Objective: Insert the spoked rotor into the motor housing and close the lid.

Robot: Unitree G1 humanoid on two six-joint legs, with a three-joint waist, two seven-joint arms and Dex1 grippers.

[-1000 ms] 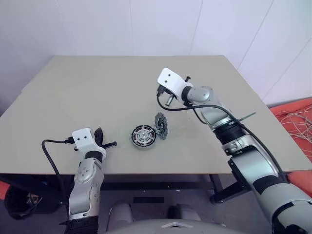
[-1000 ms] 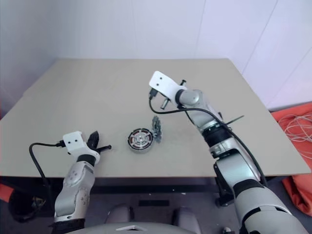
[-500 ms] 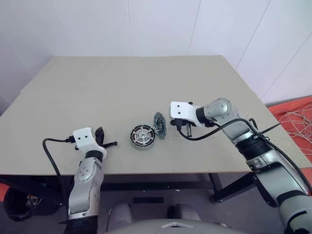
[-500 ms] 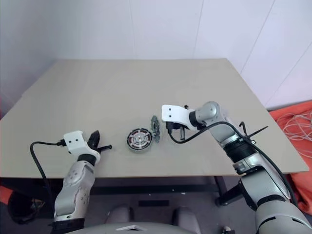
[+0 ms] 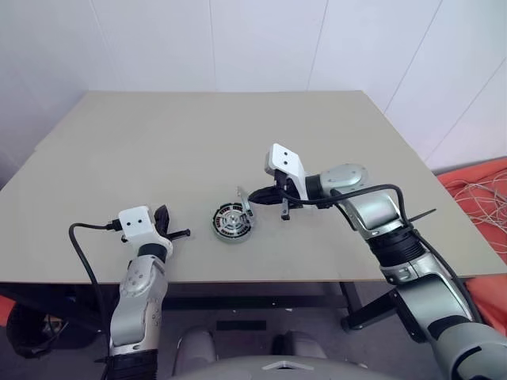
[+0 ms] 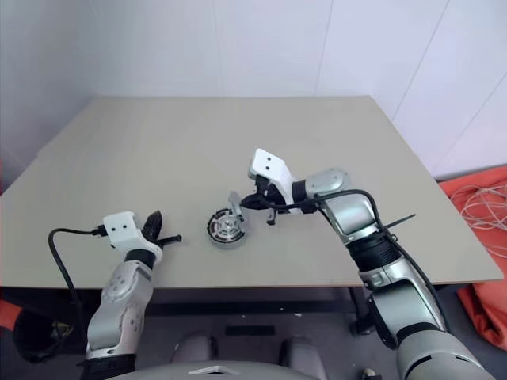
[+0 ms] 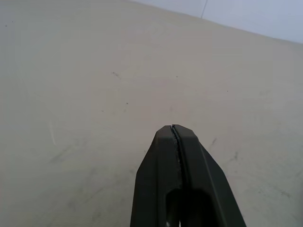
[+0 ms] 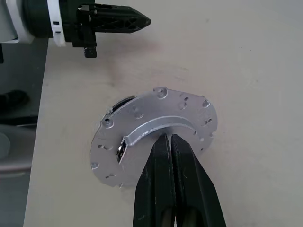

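Note:
The motor housing (image 5: 231, 224) sits on the table near its front middle. Brown windings and the silver spoked rotor (image 5: 232, 219) show inside it. The lid (image 5: 244, 203) stands tilted on the housing's right rim and leans over it. Its smooth silver back (image 8: 156, 135) faces my right wrist camera. My right gripper (image 5: 253, 195) is shut and points left, its tips touching the lid's back just under a curved ridge. My left gripper (image 5: 184, 233) is shut and holds nothing. It hovers near the table's front edge, left of the housing, and points toward the back of the table.
The tan table (image 5: 158, 142) stretches bare behind and to both sides of the housing. A black cable (image 5: 79, 245) hangs from my left wrist over the front edge. Orange cloth with white wires (image 5: 483, 186) lies on the floor at the right.
My right arm swung down and back toward the housing and turned to point left. The lid, which stood on edge beside the housing, now tips over it. The left arm stayed still.

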